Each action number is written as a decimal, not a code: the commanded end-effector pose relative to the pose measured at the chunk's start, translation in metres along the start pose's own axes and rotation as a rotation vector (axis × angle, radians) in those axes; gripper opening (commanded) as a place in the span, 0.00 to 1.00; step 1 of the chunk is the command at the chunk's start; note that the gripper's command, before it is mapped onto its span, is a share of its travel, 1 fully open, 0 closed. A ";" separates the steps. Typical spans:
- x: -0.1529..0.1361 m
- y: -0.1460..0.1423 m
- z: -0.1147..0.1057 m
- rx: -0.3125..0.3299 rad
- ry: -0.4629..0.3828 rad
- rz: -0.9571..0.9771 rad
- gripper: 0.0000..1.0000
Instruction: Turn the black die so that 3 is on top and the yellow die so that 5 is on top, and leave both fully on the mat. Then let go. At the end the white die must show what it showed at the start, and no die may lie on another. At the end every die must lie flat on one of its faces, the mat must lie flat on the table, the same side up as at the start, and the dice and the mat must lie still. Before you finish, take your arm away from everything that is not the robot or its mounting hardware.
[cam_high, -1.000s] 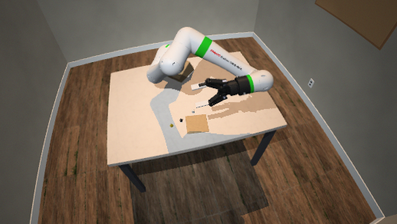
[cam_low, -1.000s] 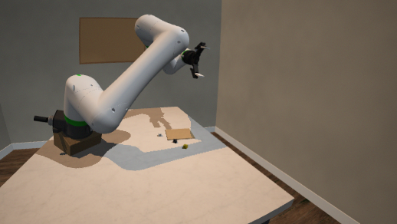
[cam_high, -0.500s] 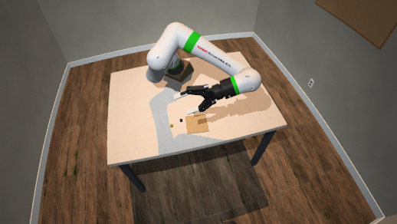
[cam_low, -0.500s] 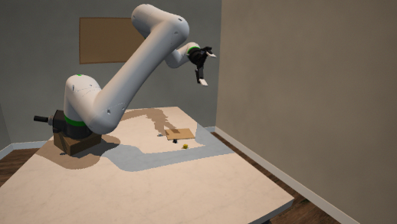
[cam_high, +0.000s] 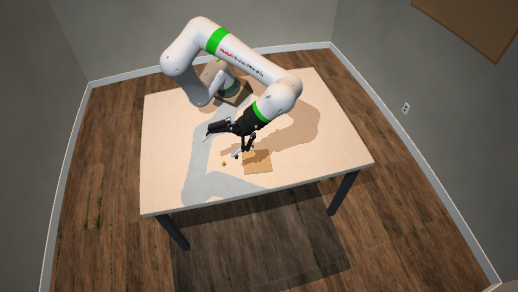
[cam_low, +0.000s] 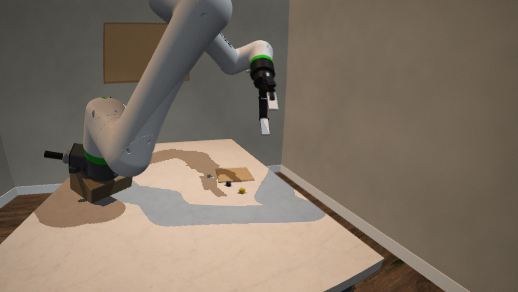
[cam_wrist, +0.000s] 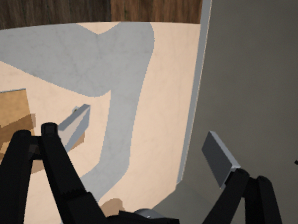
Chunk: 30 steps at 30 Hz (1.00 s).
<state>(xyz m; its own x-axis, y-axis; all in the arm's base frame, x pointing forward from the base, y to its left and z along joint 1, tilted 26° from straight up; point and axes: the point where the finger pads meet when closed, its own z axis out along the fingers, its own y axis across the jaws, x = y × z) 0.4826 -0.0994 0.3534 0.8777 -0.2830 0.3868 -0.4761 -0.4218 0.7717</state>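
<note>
My gripper is wide open and empty, high above the table. The tan mat lies flat on the table. The black die lies on the table just off the mat, close to its edge. The yellow die lies on the table farther off the mat. The white die lies on the table off the mat, in the arm's shadow; a finger is close in front of it in the top view. The faces of the dice are too small to read.
The table carries the arm's base at its far side in the top view. The mat and dice are nearer the opposite edge. Arm shadows cross the table and part of the mat.
</note>
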 end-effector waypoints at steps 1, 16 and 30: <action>-0.016 -0.005 0.030 0.153 -0.019 0.079 1.00; -0.071 -0.039 0.069 0.562 -0.150 0.370 1.00; -0.089 -0.052 0.070 0.716 -0.208 0.500 1.00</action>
<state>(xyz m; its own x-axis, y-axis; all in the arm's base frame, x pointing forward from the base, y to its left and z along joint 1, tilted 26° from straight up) 0.4254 -0.1125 0.2428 0.5649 -0.6985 0.4392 -0.7816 -0.6237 0.0133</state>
